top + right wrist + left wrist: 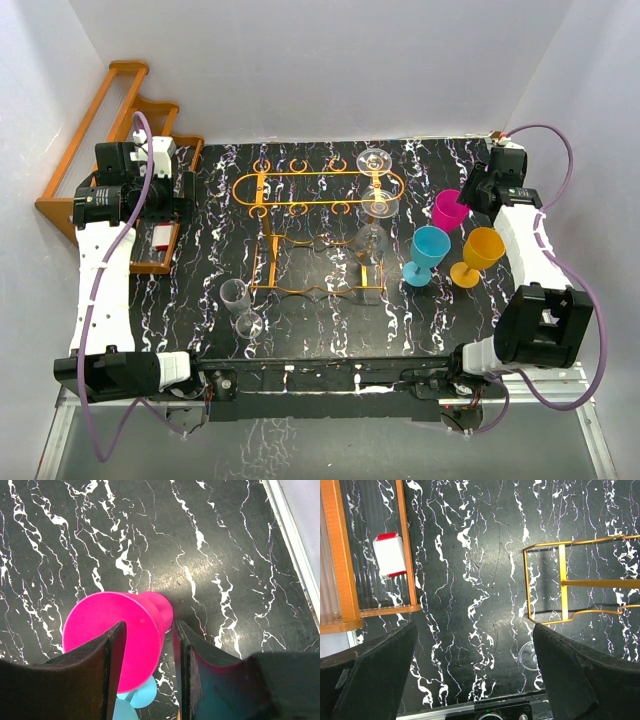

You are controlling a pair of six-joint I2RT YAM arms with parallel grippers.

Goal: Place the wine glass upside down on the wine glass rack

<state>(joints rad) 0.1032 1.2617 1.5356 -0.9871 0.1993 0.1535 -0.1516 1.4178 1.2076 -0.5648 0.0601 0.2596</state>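
Note:
The wine glass rack (320, 185), thin orange-gold wire, stands mid-table; part of it shows in the left wrist view (562, 582). Two clear glasses (376, 162) hang upside down at its right end. A pink wine glass (450, 210) stands right of the rack. My right gripper (472, 198) is over it. In the right wrist view my right gripper (150, 635) straddles the rim of the pink glass (110, 630), one finger over the bowl and one outside, with a gap to the wall. My left gripper (165, 200) is wide open and empty at the far left, above bare table (474, 630).
A blue glass (428, 252) and an orange glass (478, 255) stand near the pink one. A clear glass (238, 300) stands front left; its foot shows in the left wrist view (529, 655). A wooden slatted rack (100, 130) and a red-white box (160, 237) sit far left.

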